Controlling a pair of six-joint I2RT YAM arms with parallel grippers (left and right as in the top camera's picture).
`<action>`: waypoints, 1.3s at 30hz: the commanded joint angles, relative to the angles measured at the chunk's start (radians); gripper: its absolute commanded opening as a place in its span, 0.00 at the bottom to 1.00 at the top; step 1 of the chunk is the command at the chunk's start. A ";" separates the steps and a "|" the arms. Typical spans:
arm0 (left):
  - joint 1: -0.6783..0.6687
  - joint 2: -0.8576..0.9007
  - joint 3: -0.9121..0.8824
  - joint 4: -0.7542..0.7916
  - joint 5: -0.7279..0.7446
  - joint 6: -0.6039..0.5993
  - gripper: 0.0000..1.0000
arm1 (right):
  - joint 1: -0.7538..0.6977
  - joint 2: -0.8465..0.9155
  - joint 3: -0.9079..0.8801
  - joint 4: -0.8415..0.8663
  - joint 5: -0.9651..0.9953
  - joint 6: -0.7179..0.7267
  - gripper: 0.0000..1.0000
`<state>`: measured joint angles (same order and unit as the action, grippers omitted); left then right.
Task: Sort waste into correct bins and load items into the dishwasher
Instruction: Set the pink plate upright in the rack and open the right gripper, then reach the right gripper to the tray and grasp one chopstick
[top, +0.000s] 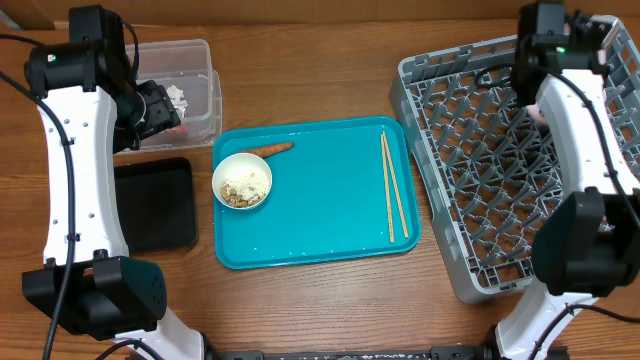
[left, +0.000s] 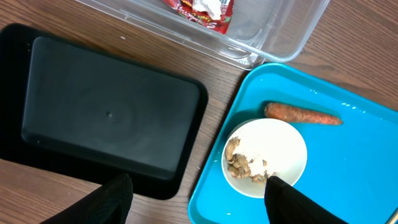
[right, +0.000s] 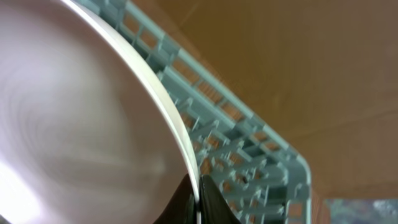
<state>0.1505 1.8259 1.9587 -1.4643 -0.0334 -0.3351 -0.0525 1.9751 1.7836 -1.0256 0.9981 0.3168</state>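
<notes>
A white bowl with beige food scraps sits on the teal tray, an orange carrot piece behind it and wooden chopsticks to the right. The red wrapper and crumpled white paper lie in the clear tub. The black tray is bare. My left gripper is open above the black tray's edge and the bowl. My right gripper is shut on the rim of the pale pink plate, held over the grey dish rack.
The dish rack fills the right side of the table, with its corner showing in the right wrist view. Bare wooden tabletop runs along the front. The arms stand at the left and right edges.
</notes>
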 joint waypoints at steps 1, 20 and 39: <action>0.004 -0.003 0.006 0.003 0.009 -0.010 0.70 | 0.023 0.008 0.002 -0.025 -0.030 0.152 0.04; 0.004 -0.003 0.006 0.006 0.008 -0.010 0.71 | 0.131 -0.096 0.003 -0.103 -0.363 0.148 0.64; 0.004 -0.003 0.006 0.006 0.008 -0.010 0.82 | 0.316 -0.215 -0.122 -0.237 -1.157 -0.112 0.77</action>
<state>0.1505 1.8259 1.9587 -1.4590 -0.0330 -0.3382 0.1967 1.7283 1.7252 -1.2678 -0.1024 0.2230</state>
